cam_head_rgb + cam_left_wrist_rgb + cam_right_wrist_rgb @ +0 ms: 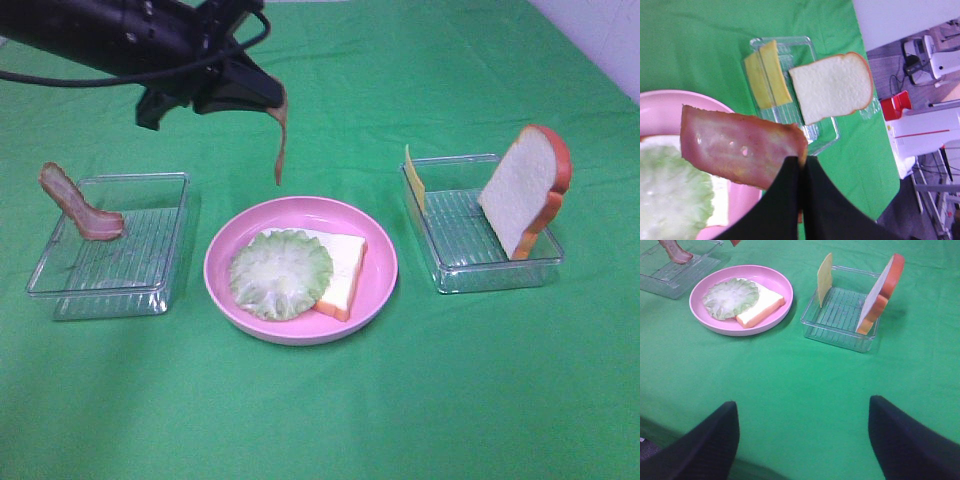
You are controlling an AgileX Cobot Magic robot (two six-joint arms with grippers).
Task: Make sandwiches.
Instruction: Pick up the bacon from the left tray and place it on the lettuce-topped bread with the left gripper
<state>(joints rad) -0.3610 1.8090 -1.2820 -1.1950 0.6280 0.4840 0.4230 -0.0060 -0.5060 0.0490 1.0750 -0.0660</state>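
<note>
A bread slice (345, 270) lies on the pink plate (380, 270) with a round lettuce leaf (281, 274) on top. My left gripper (272, 98) is shut on a bacon strip (280, 145) that hangs above the plate's far rim; the left wrist view shows the strip (737, 150) pinched between the black fingers (790, 200). A second bacon strip (80, 205) leans in the left tray (110, 250). In the right tray (480, 225) stand a cheese slice (414, 178) and another bread slice (525, 188). My right gripper (802, 435) is open over bare cloth, well short of the trays.
Green cloth covers the whole table. Past the table's right edge stand white equipment and a red object (895, 105) on the floor. The right tray (840, 317) sits beside the plate (742, 297).
</note>
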